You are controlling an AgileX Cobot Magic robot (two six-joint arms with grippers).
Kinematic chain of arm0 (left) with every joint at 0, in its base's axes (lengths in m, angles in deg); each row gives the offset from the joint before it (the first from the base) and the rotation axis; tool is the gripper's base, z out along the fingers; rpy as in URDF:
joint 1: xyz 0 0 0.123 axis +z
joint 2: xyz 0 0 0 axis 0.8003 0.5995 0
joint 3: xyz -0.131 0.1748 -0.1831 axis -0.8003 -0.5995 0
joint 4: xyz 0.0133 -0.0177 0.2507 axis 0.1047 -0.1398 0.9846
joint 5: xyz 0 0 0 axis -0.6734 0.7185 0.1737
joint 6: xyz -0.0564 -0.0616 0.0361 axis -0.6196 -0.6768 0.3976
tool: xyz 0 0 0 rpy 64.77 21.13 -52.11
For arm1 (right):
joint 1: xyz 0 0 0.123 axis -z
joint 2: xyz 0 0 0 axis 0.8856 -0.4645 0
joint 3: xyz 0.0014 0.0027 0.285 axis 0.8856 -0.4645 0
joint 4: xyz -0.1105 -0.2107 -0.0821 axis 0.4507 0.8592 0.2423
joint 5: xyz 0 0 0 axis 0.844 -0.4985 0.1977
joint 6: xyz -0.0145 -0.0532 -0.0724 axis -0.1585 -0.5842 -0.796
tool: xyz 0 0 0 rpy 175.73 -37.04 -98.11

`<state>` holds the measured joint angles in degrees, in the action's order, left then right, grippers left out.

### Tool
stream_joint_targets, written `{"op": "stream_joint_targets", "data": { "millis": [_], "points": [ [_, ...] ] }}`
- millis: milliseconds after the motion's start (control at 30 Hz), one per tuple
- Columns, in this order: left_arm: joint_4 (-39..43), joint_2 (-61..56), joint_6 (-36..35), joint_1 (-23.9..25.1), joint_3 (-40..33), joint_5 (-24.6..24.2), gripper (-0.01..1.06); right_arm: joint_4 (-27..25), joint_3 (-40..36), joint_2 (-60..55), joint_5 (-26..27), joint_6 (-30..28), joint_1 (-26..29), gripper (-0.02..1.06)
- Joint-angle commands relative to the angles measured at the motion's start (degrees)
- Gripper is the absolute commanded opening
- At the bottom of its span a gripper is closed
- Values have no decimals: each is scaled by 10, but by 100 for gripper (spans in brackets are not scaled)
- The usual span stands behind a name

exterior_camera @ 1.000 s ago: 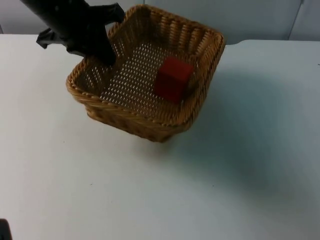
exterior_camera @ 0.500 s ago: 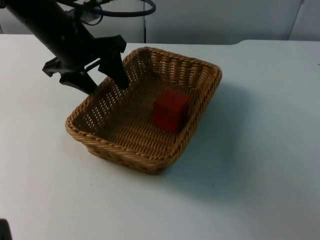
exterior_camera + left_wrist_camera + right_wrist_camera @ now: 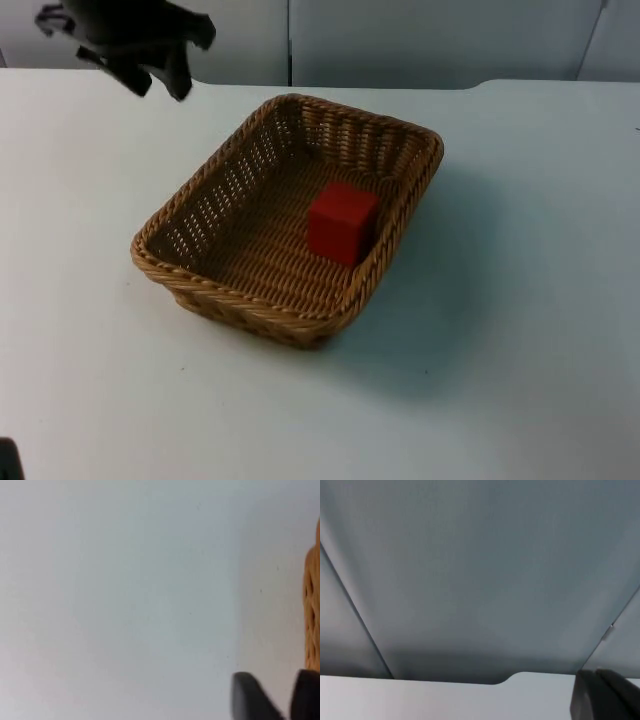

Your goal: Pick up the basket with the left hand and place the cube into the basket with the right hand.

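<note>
The woven wicker basket (image 3: 250, 260) rests flat on the white table, a little left of the middle. A red cube (image 3: 342, 221) lies inside it, toward its right wall. My left gripper (image 3: 160, 82) hovers at the back left, clear of the basket's far corner, open and holding nothing. In the left wrist view the open left gripper (image 3: 275, 700) hangs over bare table, with the basket's rim (image 3: 313, 605) off to its side. My right gripper (image 3: 606, 697) is pulled back and faces the grey partition wall.
The white table (image 3: 520, 300) spreads wide to the right of the basket and in front of it. The grey partition wall (image 3: 430, 40) closes off the back edge.
A second ago the left gripper held the basket tilted off the table. It set the basket down, let go, and has since drawn back to the far left. The cube stayed inside.
</note>
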<state>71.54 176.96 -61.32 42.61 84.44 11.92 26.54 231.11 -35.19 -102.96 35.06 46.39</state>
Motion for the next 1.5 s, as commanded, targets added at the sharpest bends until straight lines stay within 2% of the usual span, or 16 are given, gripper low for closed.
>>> {"op": "stream_joint_targets", "data": {
  "millis": [0, 167, 267, 567, 733, 800, 867, 900, 1000, 1033, 1067, 1200, 1233, 1333, 1367, 1467],
  "points": [
    [20, -14, -13, 0, 31, -29, 0, -1, 4, 7, 4, -3, 1, 0],
    [54, -59, -22, 1, 57, -65, 0, 71, 4, 17, 3, 33, 1, 0],
    [122, -119, -39, 2, 55, -113, 0, 154, 4, 59, -25, 77, 1, 0],
    [141, -332, -44, 23, 50, -144, 0, 202, 4, 183, -70, 72, -29, 0],
    [165, -494, -32, 23, -67, -100, 0, 256, 4, 232, -70, 59, -62, 0],
    [176, -585, -32, 23, -170, -49, 0, 256, -17, 257, -70, 55, -66, 0],
    [181, -692, -36, 23, -299, 38, 0, 251, -70, 292, -70, 55, -66, 0],
    [181, -692, -36, 23, -299, 38, 0, 251, -70, 292, -70, 55, -66, 0],
    [182, -831, -36, 23, -460, 120, 0, 256, -222, 371, -70, 84, -66, 0],
    [183, -867, -36, 23, -506, 127, 0, 256, -294, 409, -55, 109, -66, 0],
    [183, -867, -36, 23, -506, 127, 0, 256, -294, 409, -55, 109, -66, 0],
    [186, -1005, -74, 23, -629, 85, 0, 264, -653, 609, 131, 242, -66, 0],
    [186, -1005, -74, 23, -629, 85, 0, 264, -653, 609, 131, 242, -66, 0],
    [172, -1061, -81, 23, -664, 21, 0, 234, -856, 748, 224, 243, -66, 0],
    [172, -1061, -81, 23, -664, 21, 0, 234, -856, 748, 224, 243, -66, 0],
    [137, -1108, -81, 23, -691, -18, 0, 161, -995, 877, 184, 193, -66, 0]
  ]
}}
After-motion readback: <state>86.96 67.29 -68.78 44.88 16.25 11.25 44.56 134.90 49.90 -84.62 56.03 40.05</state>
